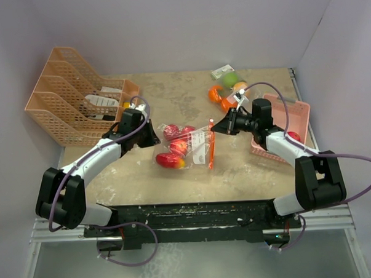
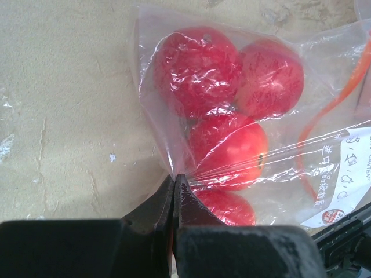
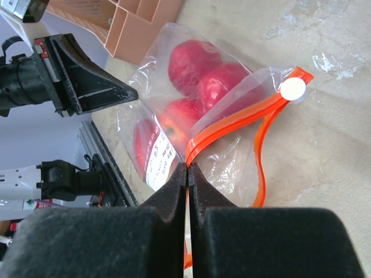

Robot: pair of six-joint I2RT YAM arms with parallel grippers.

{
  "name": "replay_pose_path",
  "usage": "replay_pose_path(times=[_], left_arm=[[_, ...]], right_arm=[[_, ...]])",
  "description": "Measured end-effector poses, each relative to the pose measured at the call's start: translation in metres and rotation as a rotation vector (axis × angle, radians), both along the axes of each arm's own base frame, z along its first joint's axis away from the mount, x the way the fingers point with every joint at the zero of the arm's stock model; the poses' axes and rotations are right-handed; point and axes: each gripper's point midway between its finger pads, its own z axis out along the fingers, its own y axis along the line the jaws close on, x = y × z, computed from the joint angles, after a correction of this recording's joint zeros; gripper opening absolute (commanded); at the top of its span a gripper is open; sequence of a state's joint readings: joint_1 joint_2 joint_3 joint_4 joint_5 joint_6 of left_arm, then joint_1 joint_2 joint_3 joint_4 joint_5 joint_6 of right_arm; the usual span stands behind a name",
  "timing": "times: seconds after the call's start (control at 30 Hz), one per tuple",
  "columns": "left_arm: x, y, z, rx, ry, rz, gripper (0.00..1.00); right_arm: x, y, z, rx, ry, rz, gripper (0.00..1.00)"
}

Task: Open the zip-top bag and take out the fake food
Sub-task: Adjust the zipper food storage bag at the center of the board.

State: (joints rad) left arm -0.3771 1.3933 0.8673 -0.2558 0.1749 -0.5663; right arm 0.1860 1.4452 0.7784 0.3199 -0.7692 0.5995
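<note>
- The zip-top bag [image 1: 195, 148] is held up by its edges in the middle of the top view, stretched between the two grippers.
- Three red apples [image 2: 200, 69] and a red-yellow mango are enclosed in the clear bag and pressed against one another.
- The left gripper [image 2: 174, 180] is clenched on the bag's clear edge at the bottom centre of the left wrist view, with the film pinched between its closed fingers.
- The right gripper [image 3: 187, 169] is clamped on the bag's orange zip strip [image 3: 232, 124] at the lower centre of the right wrist view.
- A white slider [image 3: 293, 88] is seen at the strip's upper right end, and the two orange tracks are parted below it.
- A white label [image 3: 160, 165] is seen on the bag, left of the right gripper.
- Oranges [image 1: 219, 95] and a green apple [image 1: 230, 80] lie in another clear bag at the upper centre of the top view, well apart from the bag.
- A pink basket [image 1: 298, 112] is placed at the right edge, and an orange file rack [image 1: 66, 89] at the upper left.
</note>
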Motion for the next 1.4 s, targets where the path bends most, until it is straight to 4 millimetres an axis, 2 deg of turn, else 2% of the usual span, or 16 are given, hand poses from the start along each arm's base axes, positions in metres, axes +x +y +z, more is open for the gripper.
replay_pose_path(times=[0.2,0.33,0.43,0.6,0.7,0.8,0.87,1.1,1.17,1.23,1.3,1.33,1.4], left_arm=[[-0.001,0.001,0.0,0.003,0.008,0.002,0.0],[0.003,0.001,0.011,0.004,0.002,0.007,0.0],[0.013,-0.002,0.033,-0.007,-0.034,0.01,0.0],[0.033,-0.009,0.088,-0.048,-0.15,0.007,0.0],[0.036,-0.01,0.103,-0.061,-0.186,0.004,0.0],[0.033,-0.01,0.1,-0.062,-0.175,-0.001,0.0],[0.03,-0.01,0.095,-0.059,-0.164,-0.002,0.0],[0.024,-0.006,0.077,-0.039,-0.125,0.004,0.0],[0.02,-0.004,0.065,-0.032,-0.1,0.007,0.0],[0.016,-0.003,0.053,-0.023,-0.072,0.01,0.0],[0.012,-0.001,0.041,-0.014,-0.045,0.011,0.0],[0.011,0.0,0.035,-0.008,-0.032,0.013,0.0],[0.007,0.002,0.026,0.001,-0.01,0.014,0.0]], right_arm=[[-0.002,0.005,0.005,0.017,-0.021,0.029,0.01],[-0.003,0.006,0.006,0.019,-0.025,0.038,0.01],[-0.004,0.005,0.004,0.013,-0.024,0.04,0.0],[-0.003,0.005,-0.012,-0.001,0.016,0.041,0.0],[-0.004,0.004,-0.023,-0.012,0.044,0.041,0.0],[-0.006,0.004,-0.03,-0.024,0.062,0.045,0.01],[-0.007,0.004,-0.033,-0.029,0.071,0.048,0.06],[-0.009,0.001,-0.048,-0.054,0.116,0.035,0.42],[-0.009,-0.001,-0.049,-0.06,0.121,0.019,0.54],[-0.008,-0.004,-0.045,-0.067,0.108,-0.007,0.6],[-0.006,-0.009,-0.038,-0.072,0.087,-0.037,0.61],[-0.004,-0.012,-0.034,-0.074,0.076,-0.058,0.58],[0.0,-0.021,-0.03,-0.079,0.062,-0.102,0.42]])
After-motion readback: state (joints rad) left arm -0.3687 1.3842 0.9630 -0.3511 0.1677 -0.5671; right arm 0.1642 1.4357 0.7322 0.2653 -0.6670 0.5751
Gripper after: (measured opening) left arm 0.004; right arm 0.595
